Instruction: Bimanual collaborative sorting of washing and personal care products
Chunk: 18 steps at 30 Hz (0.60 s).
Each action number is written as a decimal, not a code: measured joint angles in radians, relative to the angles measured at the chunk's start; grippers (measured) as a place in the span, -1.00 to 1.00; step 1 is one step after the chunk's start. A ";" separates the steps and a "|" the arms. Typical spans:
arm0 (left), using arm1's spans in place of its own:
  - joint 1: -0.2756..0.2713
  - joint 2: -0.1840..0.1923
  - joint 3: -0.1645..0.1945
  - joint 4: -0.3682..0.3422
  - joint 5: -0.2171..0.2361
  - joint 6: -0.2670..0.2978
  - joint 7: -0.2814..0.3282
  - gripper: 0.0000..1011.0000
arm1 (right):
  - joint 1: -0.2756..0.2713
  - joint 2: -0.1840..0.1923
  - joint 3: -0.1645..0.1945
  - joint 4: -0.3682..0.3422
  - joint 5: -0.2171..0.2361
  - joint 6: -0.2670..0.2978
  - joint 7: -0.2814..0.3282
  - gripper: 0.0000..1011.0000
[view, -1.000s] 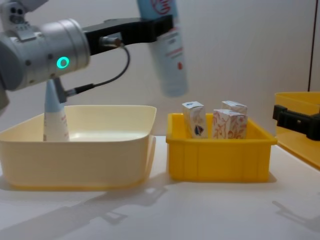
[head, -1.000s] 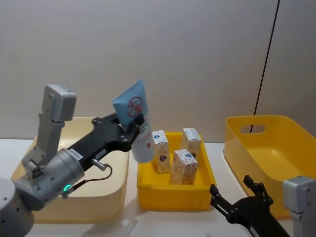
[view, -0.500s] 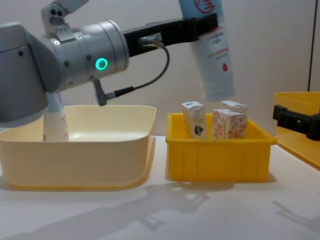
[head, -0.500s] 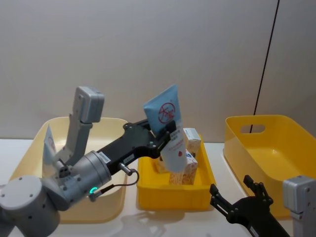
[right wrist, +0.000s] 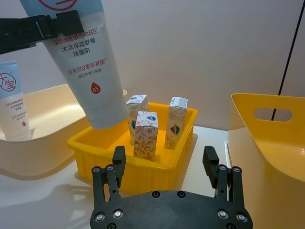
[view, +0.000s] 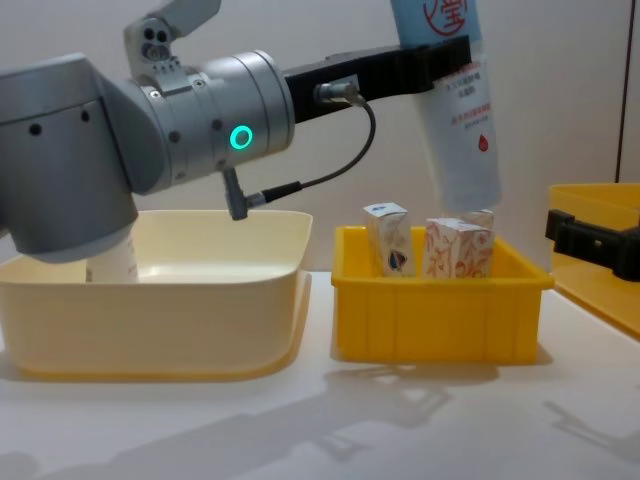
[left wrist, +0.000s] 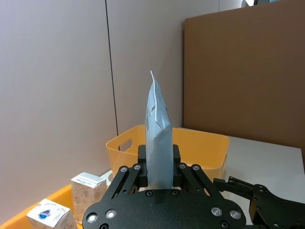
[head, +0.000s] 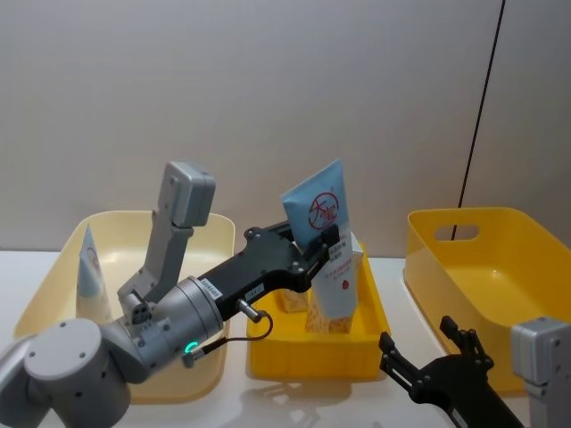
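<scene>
A light-blue-and-white squeeze tube (head: pixel 326 245) with red print is held aloft, cap down and tilted, above three white cartons (right wrist: pixel 146 136) stood upright in the yellow tray (view: pixel 437 312). A second tube (head: pixel 89 270) is stood cap-down in the cream bin (view: pixel 150 300).

Bright, even room light falls from above. In the chest view the white surface (view: pixel 420 430) carries soft-edged grey shadows that spread from the cream bin (view: pixel 150 330) and the yellow tray (view: pixel 440 320) towards the camera, with fainter arm shapes among them. The left arm's metal housing (view: pixel 120 150) shows broad, mild highlights without hard glare, and its green ring light (view: pixel 241 137) glows plainly. The wall (head: pixel 268 89) is lit evenly. The large yellow bin (right wrist: pixel 267 143) is bright on its inner walls. In the left wrist view the tube (left wrist: pixel 158 138) looks dull and shaded, with a dark brown panel (left wrist: pixel 243 71) behind it.
</scene>
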 joint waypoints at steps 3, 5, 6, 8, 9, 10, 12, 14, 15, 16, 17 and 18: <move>-0.003 -0.001 0.007 0.003 0.004 -0.001 0.005 -0.49 | 0.000 0.000 0.000 0.000 0.000 0.000 0.000 0.99; -0.006 -0.001 0.012 0.006 0.008 -0.002 0.009 -0.49 | 0.000 0.000 0.000 0.000 0.000 0.000 0.000 0.99; -0.007 -0.001 0.013 0.007 0.009 -0.002 0.010 -0.49 | 0.000 0.000 0.000 0.000 0.000 0.000 0.000 0.99; -0.010 -0.001 0.018 0.008 0.011 -0.002 0.012 -0.49 | 0.000 0.000 0.000 0.000 0.000 0.000 0.000 0.99; -0.011 -0.001 0.019 0.009 0.012 -0.002 0.013 -0.49 | 0.000 0.000 0.000 0.000 0.000 0.000 0.000 0.99; -0.012 -0.001 0.020 0.010 0.013 -0.002 0.014 -0.49 | 0.000 0.000 0.000 0.000 0.000 0.000 0.000 0.99; -0.014 -0.001 0.023 0.011 0.014 -0.002 0.016 -0.49 | 0.000 0.000 0.000 0.000 0.000 0.000 0.000 0.99; -0.016 0.000 0.026 0.013 0.016 -0.002 0.018 -0.49 | 0.000 0.000 0.000 0.000 0.000 0.000 0.000 0.99; -0.017 0.000 0.026 0.013 0.016 -0.002 0.018 -0.49 | 0.001 0.000 0.000 0.000 0.000 0.000 0.000 0.99; -0.017 0.000 0.027 0.013 0.017 -0.002 0.019 -0.49 | 0.001 0.000 0.000 0.000 0.000 0.000 0.000 0.99; -0.018 0.000 0.028 0.014 0.017 -0.002 0.019 -0.49 | 0.002 0.000 0.000 0.001 0.000 0.000 0.001 0.99; -0.018 0.000 0.028 0.014 0.017 -0.002 0.019 -0.49 | 0.005 0.000 -0.001 0.002 -0.001 0.001 0.004 0.99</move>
